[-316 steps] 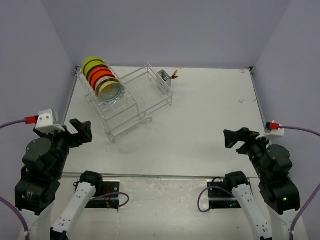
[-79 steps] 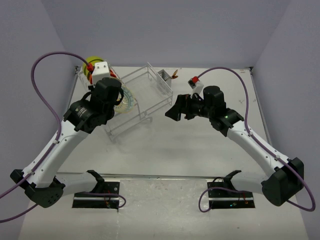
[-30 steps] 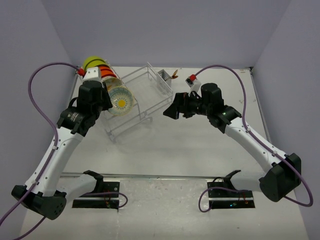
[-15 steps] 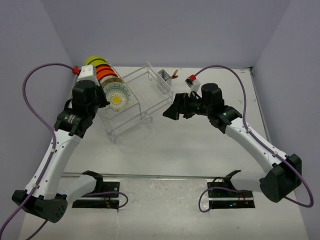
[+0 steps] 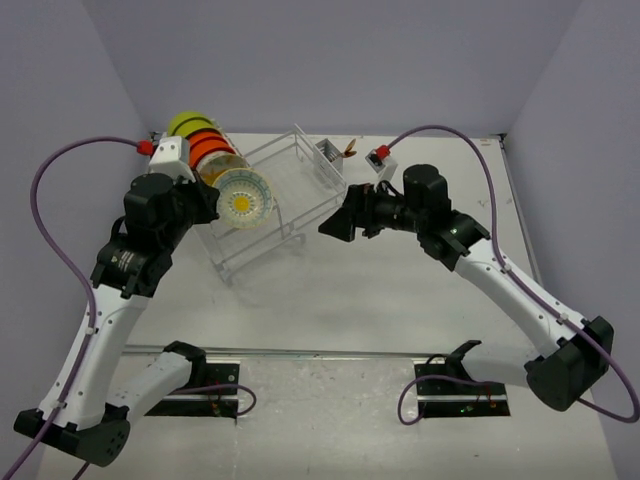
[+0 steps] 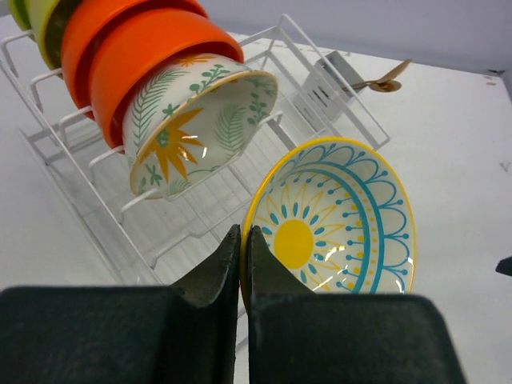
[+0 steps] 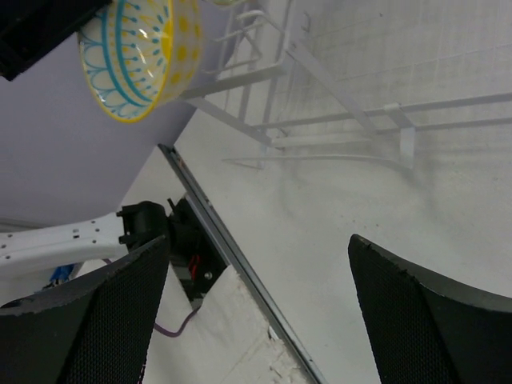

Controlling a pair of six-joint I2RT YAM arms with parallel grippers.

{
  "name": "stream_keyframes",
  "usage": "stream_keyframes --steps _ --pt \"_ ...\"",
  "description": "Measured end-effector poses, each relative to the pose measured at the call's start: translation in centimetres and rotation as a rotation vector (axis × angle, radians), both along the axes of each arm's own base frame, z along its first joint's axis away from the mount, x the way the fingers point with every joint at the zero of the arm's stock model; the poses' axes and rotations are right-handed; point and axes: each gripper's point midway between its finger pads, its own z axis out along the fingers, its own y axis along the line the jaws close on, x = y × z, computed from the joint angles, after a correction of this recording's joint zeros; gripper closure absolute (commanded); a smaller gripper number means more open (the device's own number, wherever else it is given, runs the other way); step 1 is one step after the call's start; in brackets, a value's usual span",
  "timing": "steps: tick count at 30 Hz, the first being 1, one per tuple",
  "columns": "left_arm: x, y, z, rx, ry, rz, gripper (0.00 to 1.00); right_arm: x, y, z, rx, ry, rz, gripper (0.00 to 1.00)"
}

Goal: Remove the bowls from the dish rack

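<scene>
Looking down from above, we see the white table [image 5: 400, 290] with the dish rack [image 5: 283, 190] standing at its far left, set at an angle to the table's edges.

Both arms reach toward the rack. The left gripper [image 6: 242, 240] is clamped on the near rim of a yellow-rimmed bowl [image 6: 336, 216], its two fingers pinched together with only the bowl's edge between them. The bowl stands on edge, its blue-and-yellow sun pattern facing the wrist camera, just beside the row of racked bowls and apart from it by a narrow gap. We cannot tell whether it touches the rack's wires. The right gripper [image 7: 258, 240] hangs near the rack's right end with its fingers spread wide, holding and touching nothing.

We count six bowls. Five stand in a tilted row at the rack's far left end:
- two lime-green bowls [image 6: 36, 24] at the back
- two orange bowls [image 6: 160, 60]
- one cream bowl [image 6: 200, 120] with leaf and flower prints in front

The sixth is the one in the left gripper.

One grey cutlery basket [image 6: 324, 84] sits at the rack's right end, with two brownish utensils [image 6: 384, 80] sticking out of it.
</scene>
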Motion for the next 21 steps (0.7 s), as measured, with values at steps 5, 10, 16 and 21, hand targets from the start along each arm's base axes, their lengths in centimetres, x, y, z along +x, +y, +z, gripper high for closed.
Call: stream_keyframes --steps 5,10,16,21 --pt "-1.9 -1.1 1.8 -0.037 -0.057 -0.096 1.0 -1.2 2.6 5.5 0.034 -0.102 -0.002 0.1" --pt "-2.2 -2.6 1.9 -0.048 -0.059 -0.185 1.0 -1.4 4.6 10.4 0.04 -0.194 -0.085 0.16" --pt "-2.6 -5.1 2.7 -0.089 -0.081 -0.327 1.0 1.0 6.1 9.0 -0.117 -0.202 -0.213 0.31" --pt "-2.7 -6.6 3.7 -0.122 -0.114 -0.408 1.0 1.5 6.7 4.2 -0.268 -0.16 -0.225 0.92"
